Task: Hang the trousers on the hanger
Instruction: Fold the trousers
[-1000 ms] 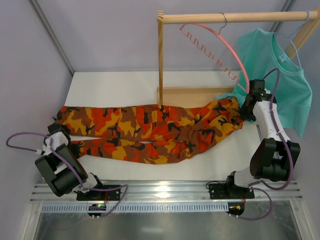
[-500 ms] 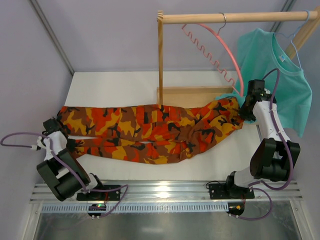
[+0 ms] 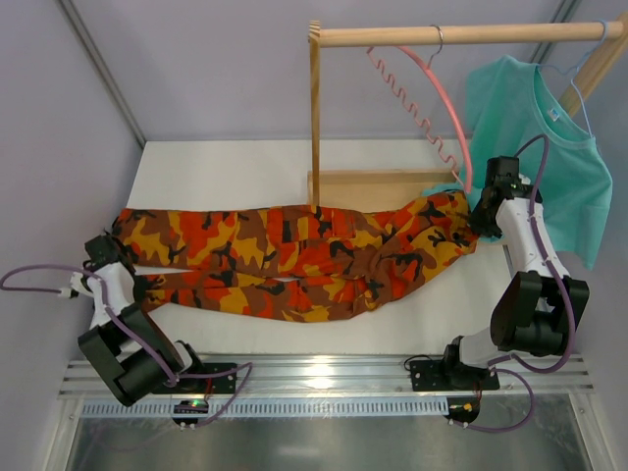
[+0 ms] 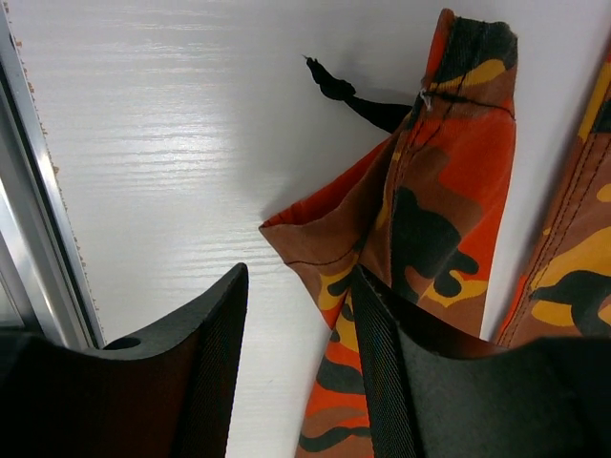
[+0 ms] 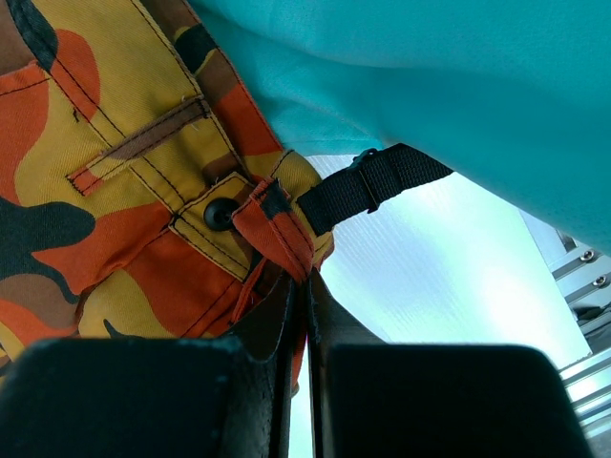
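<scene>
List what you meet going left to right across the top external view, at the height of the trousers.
Left tool → trousers → right tool → teal T-shirt

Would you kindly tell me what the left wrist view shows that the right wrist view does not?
Only the left wrist view: the left fingers open over a leg end, a black drawstring, white table. Only the right wrist view: the right fingers shut on a belt loop, a black strap, the teal T-shirt. Both: the camouflage trousers.
</scene>
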Robot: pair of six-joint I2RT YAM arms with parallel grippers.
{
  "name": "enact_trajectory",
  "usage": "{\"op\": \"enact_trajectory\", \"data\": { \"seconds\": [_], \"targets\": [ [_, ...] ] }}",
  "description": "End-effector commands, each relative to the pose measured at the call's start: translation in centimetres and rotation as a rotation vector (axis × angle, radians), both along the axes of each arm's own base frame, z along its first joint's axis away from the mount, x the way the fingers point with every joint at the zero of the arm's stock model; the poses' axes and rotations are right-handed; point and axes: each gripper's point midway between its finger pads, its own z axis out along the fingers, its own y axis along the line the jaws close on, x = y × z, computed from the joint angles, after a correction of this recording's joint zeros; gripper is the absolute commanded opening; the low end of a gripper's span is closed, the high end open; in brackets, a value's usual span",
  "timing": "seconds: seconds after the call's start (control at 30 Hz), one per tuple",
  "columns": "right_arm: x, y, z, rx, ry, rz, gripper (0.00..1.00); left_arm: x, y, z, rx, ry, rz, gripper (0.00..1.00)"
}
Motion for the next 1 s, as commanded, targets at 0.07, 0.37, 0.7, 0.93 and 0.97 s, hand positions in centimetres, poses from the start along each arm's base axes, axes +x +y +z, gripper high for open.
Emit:
{"op": "enact_trajectory", "data": {
  "seconds": [0.07, 0.37, 0.7, 0.93, 0.97],
  "targets": [
    [1.2, 0.1, 2.1, -0.007, -0.084, 0.013, 0.04, -1.0, -0.2, -0.2, 0.014, 0.007, 0.039, 0.47],
    [0.9, 0.0, 2.1, -0.019, -0.079, 0.013, 0.04, -1.0, -0.8, -2.8, -0.048, 0.034, 0.056, 0.44],
    [0.9, -0.3, 1.5, -0.027, -0.065, 0.003, 0.04, 0.6, 0.6, -1.9, -0.019, 0.012, 0.053, 0.48],
    [1.1, 0.0, 1.2, -0.013, -0.066, 0.008, 0.04, 1.0, -0.1, -2.9, -0.040, -0.031, 0.048, 0.49],
    [1.1, -0.1, 1.3, -0.017, -0.066, 0.007, 0.04, 1.0, -0.1, -3.1, -0.045, -0.029, 0.049, 0.49]
  ]
}}
